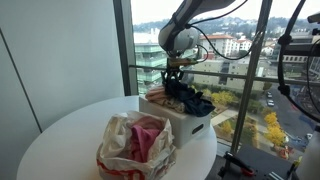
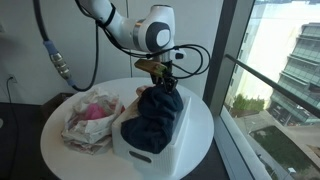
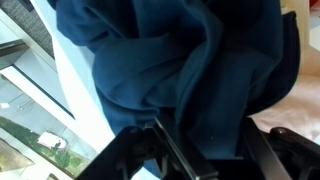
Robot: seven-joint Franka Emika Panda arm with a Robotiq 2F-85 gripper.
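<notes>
**Gripper on the blue cloth**

The gripper (image 2: 163, 78) touches the top of a dark blue cloth (image 2: 155, 118), heaped in a white box (image 2: 150, 158) on a round table (image 2: 200, 125). Just beside the box lies a plastic bag (image 2: 90, 120) with something pink inside.

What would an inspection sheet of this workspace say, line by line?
Surface: round white table, carrying a bin and a bag.
Job's things: dark blue cloth heaped in a white bin.
Clutter: plastic bag with pink contents, beside the bin.
Grippers: gripper at the cloth's top; whether it grips cannot be told.
Cables: black cable loops at the wrist; another black cable hangs behind.
Surroundings: window alongside, city buildings outside.
</notes>
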